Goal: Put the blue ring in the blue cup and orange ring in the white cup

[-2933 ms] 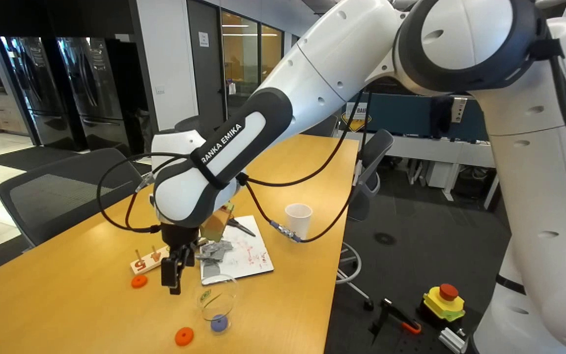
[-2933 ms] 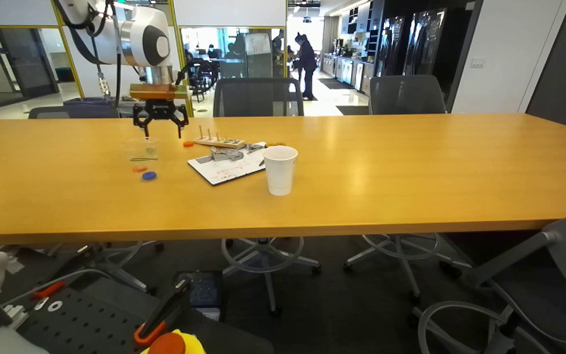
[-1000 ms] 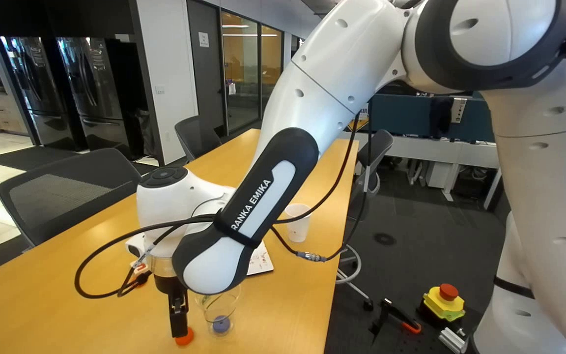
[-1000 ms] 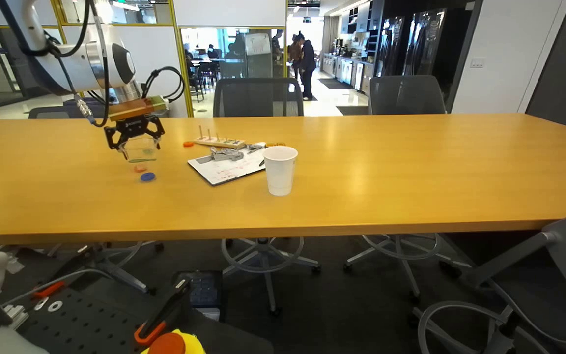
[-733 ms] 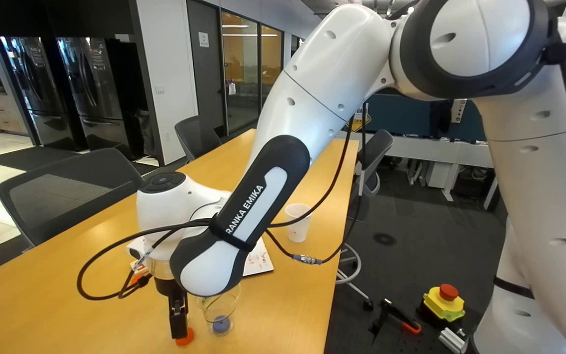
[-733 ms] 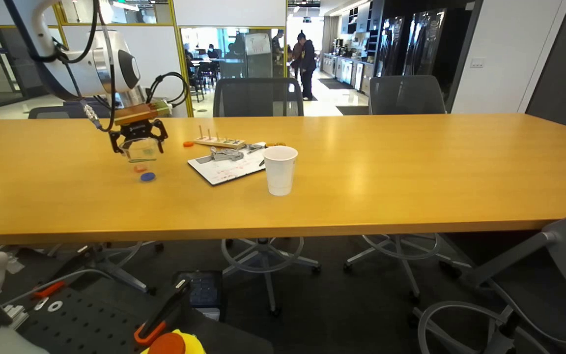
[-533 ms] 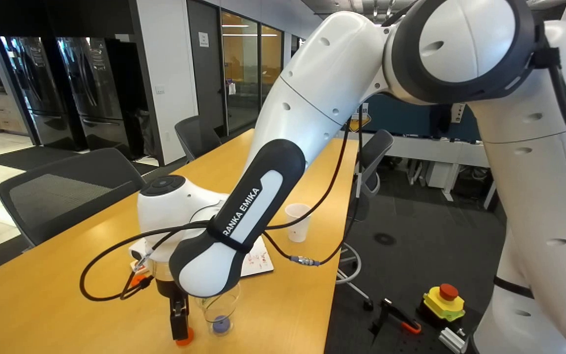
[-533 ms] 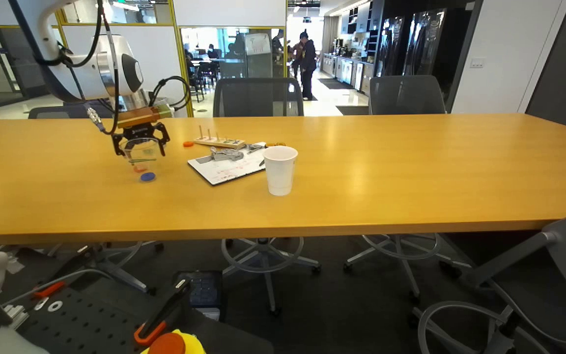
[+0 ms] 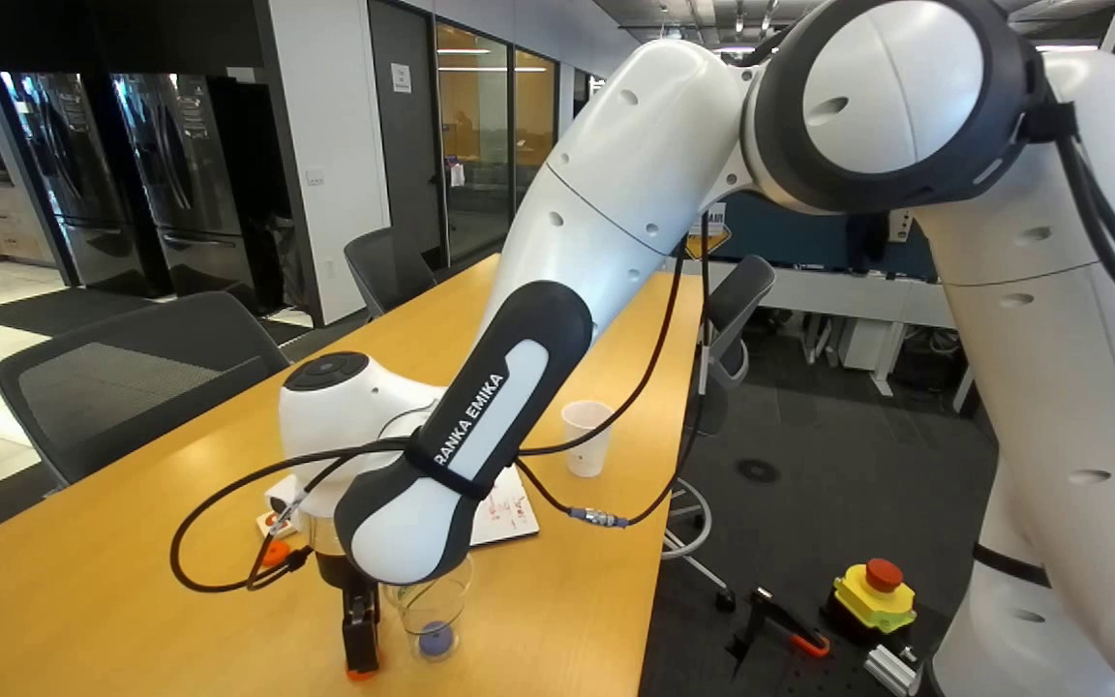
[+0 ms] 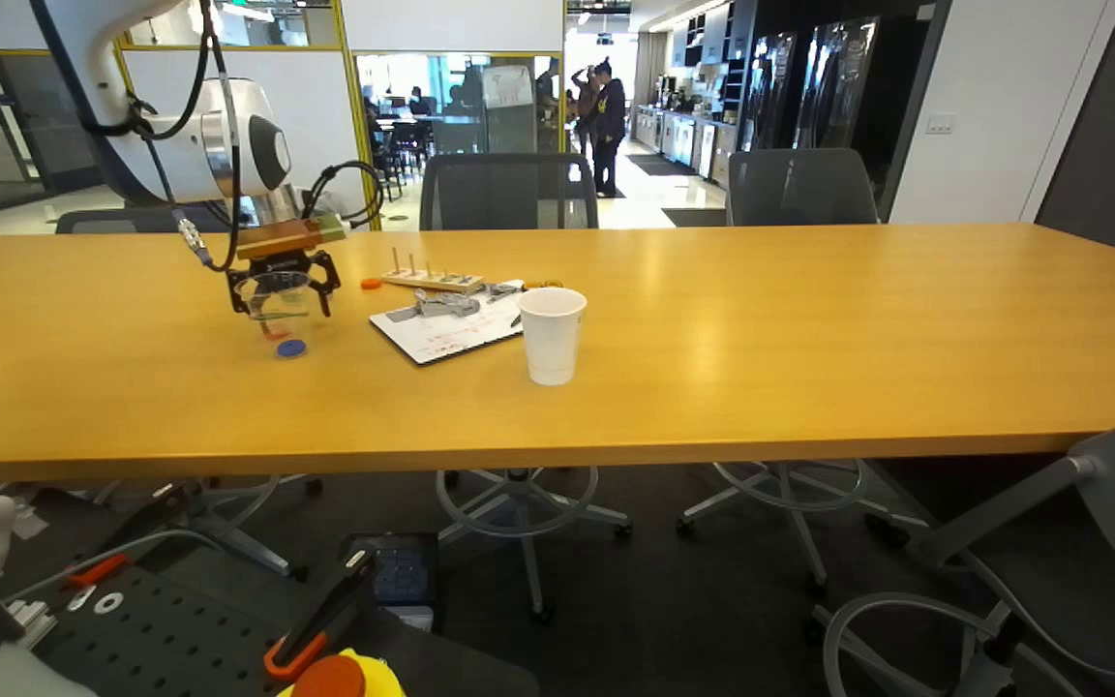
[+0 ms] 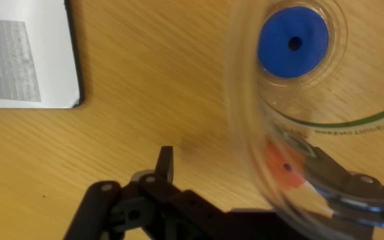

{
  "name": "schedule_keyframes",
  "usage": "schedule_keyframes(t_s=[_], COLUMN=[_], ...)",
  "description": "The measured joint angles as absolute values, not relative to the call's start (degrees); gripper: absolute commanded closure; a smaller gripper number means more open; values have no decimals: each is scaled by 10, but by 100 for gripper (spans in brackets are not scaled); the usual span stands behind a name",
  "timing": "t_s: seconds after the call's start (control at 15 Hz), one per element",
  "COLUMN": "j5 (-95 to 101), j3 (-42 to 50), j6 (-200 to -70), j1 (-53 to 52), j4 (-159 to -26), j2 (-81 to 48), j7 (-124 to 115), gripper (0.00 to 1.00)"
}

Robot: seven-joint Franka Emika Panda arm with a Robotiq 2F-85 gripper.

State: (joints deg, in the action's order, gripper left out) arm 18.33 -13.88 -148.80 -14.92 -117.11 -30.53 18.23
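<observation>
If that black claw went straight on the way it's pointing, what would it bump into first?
Probably the orange ring beside the see-through cup: both exterior views show it right at one fingertip of the gripper. Depth is unclear, though; that finger may just miss it and reach the table.

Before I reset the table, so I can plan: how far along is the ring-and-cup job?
Looks done: the blue ring lies inside the see-through plastic cup. In hand: the gripper stands open, low at the orange ring beside that cup, not clamped on it. Left: gripping that ring and placing it in the white cup, which stands apart.
</observation>
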Motion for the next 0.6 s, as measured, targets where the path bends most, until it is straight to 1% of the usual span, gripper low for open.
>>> schedule_keyframes(t_s=[0.6], j5=[179], j3=[-145], j6=[-1488], j1=[-150], j4=[-1173], j2=[-305], j7=[183], gripper=[0])
